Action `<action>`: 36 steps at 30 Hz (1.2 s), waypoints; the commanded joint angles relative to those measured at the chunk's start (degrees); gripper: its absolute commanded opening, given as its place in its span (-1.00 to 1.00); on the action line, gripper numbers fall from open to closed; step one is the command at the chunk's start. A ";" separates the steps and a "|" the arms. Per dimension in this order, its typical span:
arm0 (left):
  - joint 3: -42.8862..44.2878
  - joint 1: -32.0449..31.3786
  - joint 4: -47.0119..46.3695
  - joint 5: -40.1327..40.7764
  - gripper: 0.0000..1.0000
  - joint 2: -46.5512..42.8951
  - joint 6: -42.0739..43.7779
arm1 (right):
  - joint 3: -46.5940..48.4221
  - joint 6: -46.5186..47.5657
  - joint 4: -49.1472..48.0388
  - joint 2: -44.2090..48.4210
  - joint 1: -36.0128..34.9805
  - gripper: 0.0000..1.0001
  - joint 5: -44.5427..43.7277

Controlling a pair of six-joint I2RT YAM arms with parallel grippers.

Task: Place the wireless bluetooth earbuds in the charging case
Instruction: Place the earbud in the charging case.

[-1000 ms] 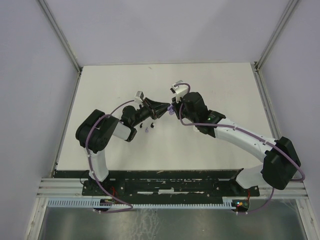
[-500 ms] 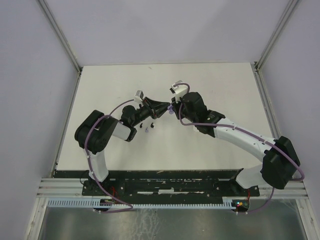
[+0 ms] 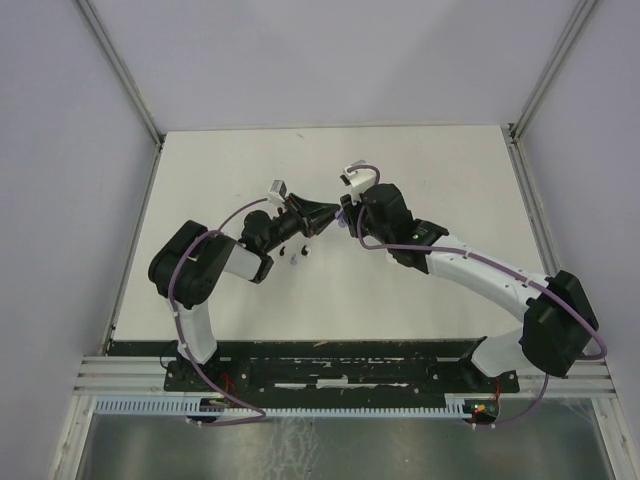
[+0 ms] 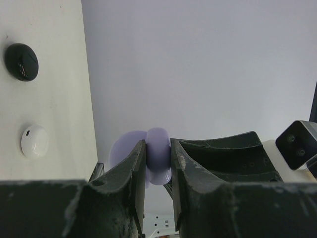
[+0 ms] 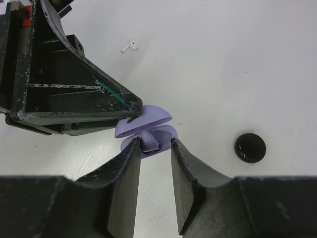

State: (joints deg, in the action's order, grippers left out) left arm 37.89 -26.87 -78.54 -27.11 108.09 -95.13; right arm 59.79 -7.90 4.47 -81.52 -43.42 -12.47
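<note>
Change: right gripper (image 5: 155,147) has just let its jaws ease apart after being pinched tight a second ago; both arms sit almost where they were in the top view. Its jaws now stand a little apart, with the lilac bud (image 5: 150,141) in the gap between them. There is clear space on one side of the bud, so it looks released, not gripped. The bud sits stem-out in the lower half of the case (image 5: 148,118), which is lilac, hinged open and held up off the table (image 5: 237,59) where the two grippers meet at mid-table. Left gripper (image 4: 157,145) is clamped tight on the case, fingers pressing it from both sides, no change there. Meaning: this reads as the drop-off for the lilac bud, insertion likely done or nearly done. Can't tell from the wrist view whether the bud is fully seated in its socket or just resting on the rim. A white bud (image 5: 130,46) lies loose on the table well behind the left gripper, so the set isn't all in. A black disc (image 5: 250,147) and a white disc (image 4: 34,141) also lie on the table, untouched. Risk: the bud tips out if the right gripper drags it while backing off.
</note>
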 commanded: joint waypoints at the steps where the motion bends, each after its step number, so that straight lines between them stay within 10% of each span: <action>1: 0.98 -0.16 -4.42 0.22 -0.94 -2.53 1.18 | 1.99 -0.61 -0.71 0.32 0.08 -0.22 -3.36; 36: 2.14 -0.13 -4.15 0.48 -0.94 -0.13 0.66 | 4.95 -1.90 4.99 5.31 0.09 0.29 -6.83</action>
State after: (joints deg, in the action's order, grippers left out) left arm 37.93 -26.87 -79.42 -27.11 108.20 -95.15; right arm 60.64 -8.95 5.63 -78.28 -43.40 -15.64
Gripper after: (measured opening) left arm 0.304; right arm 0.632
